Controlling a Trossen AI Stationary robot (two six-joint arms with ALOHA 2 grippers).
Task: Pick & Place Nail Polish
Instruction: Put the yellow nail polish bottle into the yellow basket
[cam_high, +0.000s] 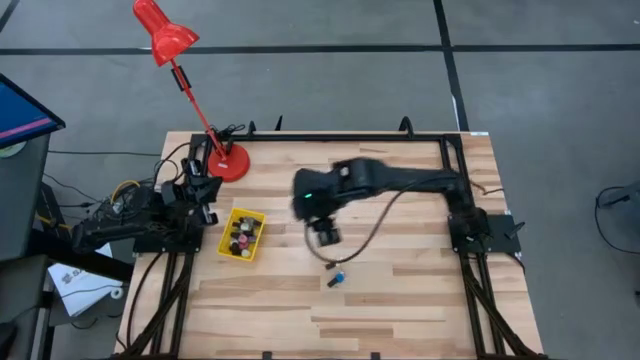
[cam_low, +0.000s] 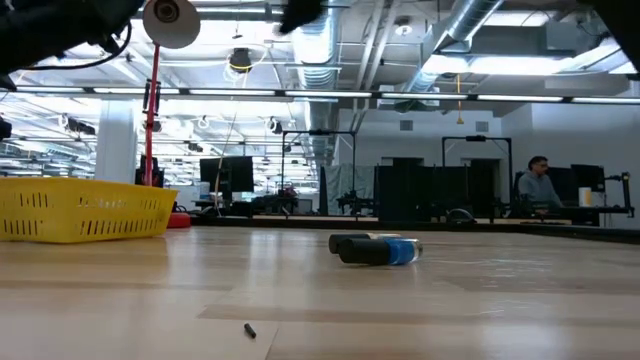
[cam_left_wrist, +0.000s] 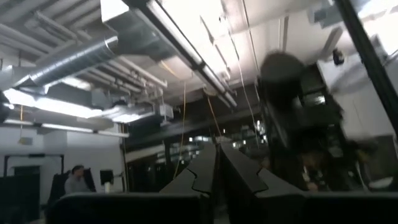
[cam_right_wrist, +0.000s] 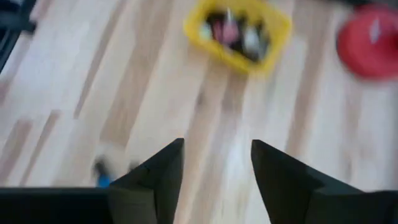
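the right gripper (cam_high: 327, 234) hangs above mid-table, just right of the yellow basket (cam_high: 254, 216), its fingers (cam_right_wrist: 163, 171) spread with bare wood between them and nothing held. most of the nail polish (cam_high: 240, 236) already sits inside the basket at centre-left of the high view. two bottles (cam_high: 336, 278) remain loose on the wooden table (cam_high: 420, 300), lying on their sides below the gripper in that view; the low view shows them touching, a blue one in front of a dark one.

this looks like the gap between a drop-off and the next pick. the next move calls for lowering toward the loose pair and closing on one bottle only, which seems tricky since they lie together.

room is generous: the loose bottles are well apart from every table edge, with open wood all around. the red lamp (cam_high: 228, 160) stands at the upper left, clear of the path. the left gripper (cam_high: 205, 185) waits at the left edge beside the basket, fingers together.
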